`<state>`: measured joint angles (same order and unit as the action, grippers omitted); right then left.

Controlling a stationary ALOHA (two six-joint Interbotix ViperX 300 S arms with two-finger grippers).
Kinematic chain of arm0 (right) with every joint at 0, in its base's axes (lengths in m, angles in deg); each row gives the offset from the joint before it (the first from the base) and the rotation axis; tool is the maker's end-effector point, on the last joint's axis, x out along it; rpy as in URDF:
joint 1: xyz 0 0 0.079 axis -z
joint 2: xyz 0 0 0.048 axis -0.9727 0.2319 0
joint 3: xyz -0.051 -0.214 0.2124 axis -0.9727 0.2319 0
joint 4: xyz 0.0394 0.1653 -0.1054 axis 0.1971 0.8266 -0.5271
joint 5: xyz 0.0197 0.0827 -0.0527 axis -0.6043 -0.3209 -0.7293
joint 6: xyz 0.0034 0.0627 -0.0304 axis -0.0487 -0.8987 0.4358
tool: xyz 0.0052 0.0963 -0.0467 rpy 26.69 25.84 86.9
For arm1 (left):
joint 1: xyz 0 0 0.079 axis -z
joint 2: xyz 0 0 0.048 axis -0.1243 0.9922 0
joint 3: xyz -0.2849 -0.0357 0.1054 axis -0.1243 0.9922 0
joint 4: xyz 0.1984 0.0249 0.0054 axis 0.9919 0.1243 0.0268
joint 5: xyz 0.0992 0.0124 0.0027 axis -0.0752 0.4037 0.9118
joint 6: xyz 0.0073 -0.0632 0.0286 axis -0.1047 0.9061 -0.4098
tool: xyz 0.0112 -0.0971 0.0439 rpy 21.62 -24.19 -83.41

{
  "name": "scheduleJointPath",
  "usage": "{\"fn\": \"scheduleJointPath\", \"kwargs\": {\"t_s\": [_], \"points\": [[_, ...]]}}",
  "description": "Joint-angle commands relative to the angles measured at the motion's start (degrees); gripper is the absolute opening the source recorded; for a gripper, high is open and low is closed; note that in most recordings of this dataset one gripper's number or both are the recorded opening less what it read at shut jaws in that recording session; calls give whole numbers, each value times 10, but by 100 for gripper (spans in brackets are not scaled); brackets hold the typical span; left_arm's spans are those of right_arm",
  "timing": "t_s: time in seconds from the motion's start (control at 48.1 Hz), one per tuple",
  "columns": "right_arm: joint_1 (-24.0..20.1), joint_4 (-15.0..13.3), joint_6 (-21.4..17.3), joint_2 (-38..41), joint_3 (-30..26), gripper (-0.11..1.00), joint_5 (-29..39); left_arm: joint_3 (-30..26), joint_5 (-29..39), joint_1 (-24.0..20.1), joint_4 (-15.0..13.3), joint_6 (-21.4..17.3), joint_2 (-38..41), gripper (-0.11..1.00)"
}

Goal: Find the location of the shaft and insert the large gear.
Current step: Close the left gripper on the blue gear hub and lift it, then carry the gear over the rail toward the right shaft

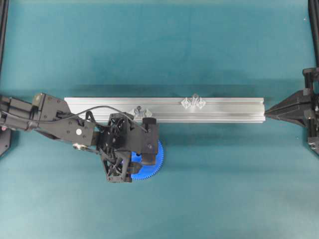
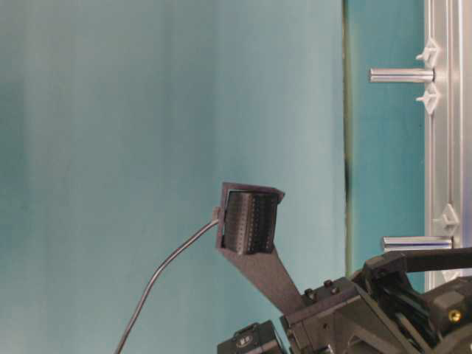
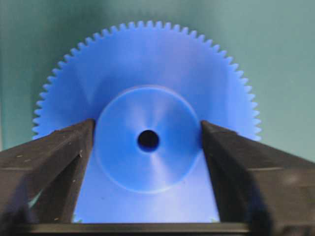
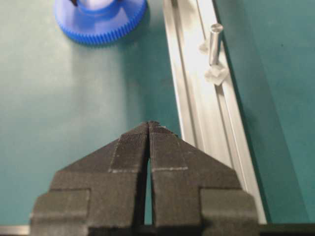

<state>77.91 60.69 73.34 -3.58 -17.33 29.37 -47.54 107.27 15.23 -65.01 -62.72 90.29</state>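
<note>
The large gear (image 3: 147, 73), a bright blue toothed disc with a raised hub, lies on the teal table just in front of the aluminium rail (image 1: 224, 112); its rim shows in the overhead view (image 1: 158, 160). My left gripper (image 3: 147, 130) is over it, and both fingers press the sides of the hub. One shaft (image 1: 193, 101), a thin grey pin between two clear clips, stands on the rail right of centre, and it also shows in the right wrist view (image 4: 214, 42). A second pin with clips (image 1: 141, 110) stands beside the left gripper. My right gripper (image 4: 149, 125) is shut and empty at the rail's right end (image 1: 267, 113).
Both pins show in the table-level view, the farther one (image 2: 402, 74) and the nearer one (image 2: 417, 243). Black frame posts (image 1: 4, 30) stand at the table's left and right edges. Teal table surface lies behind and in front of the rail.
</note>
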Motion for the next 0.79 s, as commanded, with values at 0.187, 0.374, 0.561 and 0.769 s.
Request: {"fn": "scheduleJointPath", "kwargs": {"t_s": [0.187, 0.374, 0.561, 0.769], "points": [[2, -1, -5, 3, -4, 2, -3, -15, 10, -4, 0, 0, -8, 71], [2, -1, -5, -2, -4, 2, -3, -40, 32, -3, 1, -3, -11, 71], [2, -1, -6, -7, -1, 2, -3, -55, 35, -4, 3, -6, -24, 71], [2, -1, -6, -11, 1, 2, -3, -57, 33, -7, 4, -5, -54, 71]]}}
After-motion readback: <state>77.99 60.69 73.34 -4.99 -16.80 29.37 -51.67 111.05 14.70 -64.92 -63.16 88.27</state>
